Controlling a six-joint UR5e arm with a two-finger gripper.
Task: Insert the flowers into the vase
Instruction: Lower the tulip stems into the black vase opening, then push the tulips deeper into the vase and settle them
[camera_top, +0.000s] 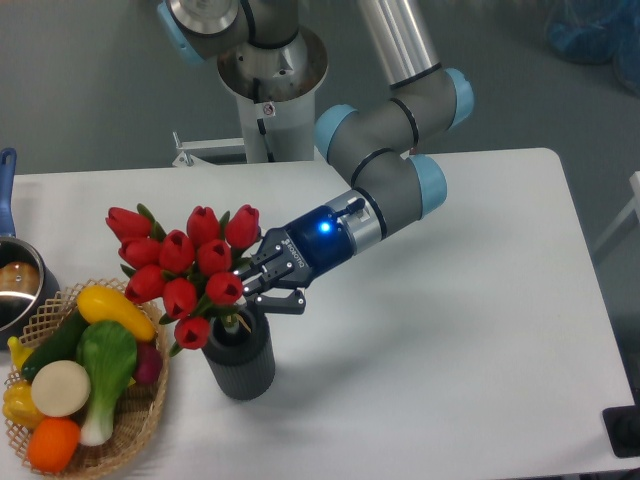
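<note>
Gripper (243, 285): fingers clamped on the stems of the flowers (185, 270), just above the vase mouth. Flowers: red tulip bunch, heads leaning toward 10 o'clock, stem ends inside the vase (239, 358) (lowest bud touching the rim). Vase: dark ribbed cylinder, upright on the white table (460, 330). Wicker basket (130, 420) of toy vegetables at 9 o'clock of the vase. Steel pot (15, 285), far left edge.

Ten red tulip buds (190, 270); one vase (240, 362); one wicker basket (120, 440); one steel pot (18, 285)
</note>
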